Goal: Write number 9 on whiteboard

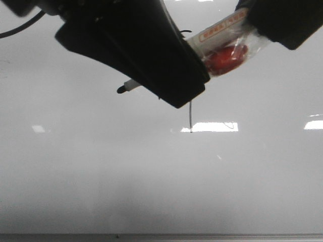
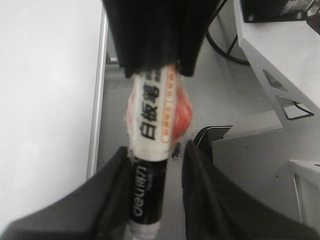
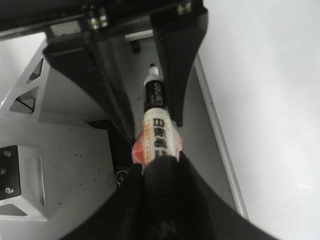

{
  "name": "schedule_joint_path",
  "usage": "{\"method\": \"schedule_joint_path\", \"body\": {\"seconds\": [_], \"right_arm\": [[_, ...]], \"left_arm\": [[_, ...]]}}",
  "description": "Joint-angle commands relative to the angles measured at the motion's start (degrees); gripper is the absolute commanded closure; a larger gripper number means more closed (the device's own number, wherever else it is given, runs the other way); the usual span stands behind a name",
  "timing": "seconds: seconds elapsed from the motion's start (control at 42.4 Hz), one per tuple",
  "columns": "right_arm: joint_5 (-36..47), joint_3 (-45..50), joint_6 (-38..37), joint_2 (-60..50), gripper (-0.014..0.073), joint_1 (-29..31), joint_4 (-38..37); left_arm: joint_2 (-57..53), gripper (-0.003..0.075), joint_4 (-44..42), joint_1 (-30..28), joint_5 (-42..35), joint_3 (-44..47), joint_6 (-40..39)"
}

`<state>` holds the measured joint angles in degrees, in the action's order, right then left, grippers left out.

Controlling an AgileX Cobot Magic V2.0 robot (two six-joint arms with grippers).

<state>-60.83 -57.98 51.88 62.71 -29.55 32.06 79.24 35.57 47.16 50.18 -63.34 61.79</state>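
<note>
The whiteboard (image 1: 151, 176) fills the front view. The straight tail of the number 9 (image 1: 190, 118) shows below my left gripper; its loop is hidden behind the gripper. A marker (image 1: 222, 31) with a white label and a red lump taped to it lies between both grippers, and its black tip (image 1: 121, 89) pokes out to the left. My right gripper (image 3: 160, 165) is shut on the marker's rear end (image 3: 157, 132). My left gripper (image 2: 150, 165) is open around the marker's black section (image 2: 149, 187), with one finger touching it and a gap to the other.
The board's grey frame edge (image 1: 161, 236) runs along the bottom of the front view. Bright light reflections (image 1: 212, 127) lie on the board. A grey metal bracket (image 2: 280, 55) and grey tabletop (image 2: 220, 100) lie beside the board's edge (image 2: 97, 100).
</note>
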Motion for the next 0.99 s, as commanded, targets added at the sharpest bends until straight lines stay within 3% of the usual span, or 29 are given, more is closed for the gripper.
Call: {"method": "schedule_joint_path", "body": {"seconds": [0.0,0.071,0.141,0.165,0.212,0.259,0.377,0.566,0.707,0.801,0.967], "right_arm": [[1.73,-1.76,0.56,-1.20,0.0633,-0.08,2.55],[1.57,-1.76,0.56,-1.20,0.0536,-0.08,2.55],[1.52,-1.76,0.48,-1.28,0.0290,0.00,2.17],[1.25,-1.76,0.48,-1.44,0.0194,0.51,2.10],[0.42,-1.76,0.31,-2.29,0.0088,1.53,1.41],[-0.20,-1.76,-1.21,-3.37,0.0042,3.23,0.46],[-0.24,-1.76,-7.28,-5.96,0.0047,7.44,-2.79],[-0.17,-1.76,-10.55,-6.38,0.0047,10.44,-4.01],[-0.06,-1.76,-11.65,-6.38,0.0047,10.79,-4.20],[-0.03,-1.76,-11.65,-6.38,0.0047,10.79,-4.20],[0.00,-1.76,-11.65,-6.38,0.0047,10.79,-4.20]], "left_arm": [[-1.66,0.0601,2.63,0.32,-1.68,-1.94,0.03],[-1.66,0.0617,2.34,0.32,-1.68,-1.94,0.03],[-1.66,0.0616,0.76,0.32,-2.38,-1.94,-2.10],[-1.78,0.0616,-0.48,0.20,-2.39,-1.94,-3.86],[-2.11,0.0616,-4.95,-0.04,-2.49,-1.94,-8.63],[-2.98,0.0616,-10.51,-0.46,-2.49,-1.94,-14.81],[-6.34,0.0617,-29.92,-3.05,-2.37,-1.94,-36.72],[-11.66,0.0617,-47.76,-9.97,-0.60,-1.94,-60.12],[-15.12,0.0617,-55.41,-17.43,0.36,0.48,-68.73],[-15.91,0.0617,-56.16,-22.98,-1.68,3.60,-71.28],[-15.66,0.0617,-54.91,-33.70,-14.33,9.76,-76.84]]}}
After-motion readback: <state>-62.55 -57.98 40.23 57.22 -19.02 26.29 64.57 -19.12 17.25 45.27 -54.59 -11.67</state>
